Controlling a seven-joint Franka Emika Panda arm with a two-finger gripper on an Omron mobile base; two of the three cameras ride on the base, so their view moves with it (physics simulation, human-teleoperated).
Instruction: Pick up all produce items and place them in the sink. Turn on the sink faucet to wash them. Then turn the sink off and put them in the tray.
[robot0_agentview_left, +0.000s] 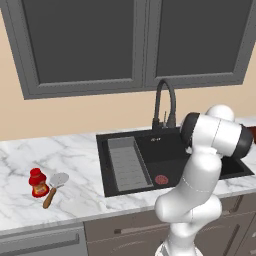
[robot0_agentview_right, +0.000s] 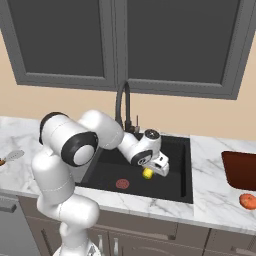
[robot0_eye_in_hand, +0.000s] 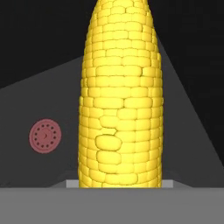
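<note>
Gripper (robot0_agentview_right: 151, 172) clamped on corn cob (robot0_agentview_right: 148, 173), low over sink (robot0_agentview_right: 181, 192) near red drain (robot0_agentview_right: 122, 184). Placing step under way; next probably release into basin, then fetch orange-red vegetable (robot0_agentview_right: 247, 201) on counter beside tray (robot0_agentview_right: 241, 170).

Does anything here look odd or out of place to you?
Nothing looks spilled or broken. The one unusual sight is a corn cob held by the tool over the black sink, while an orange-red vegetable sits alone on the counter.
</note>
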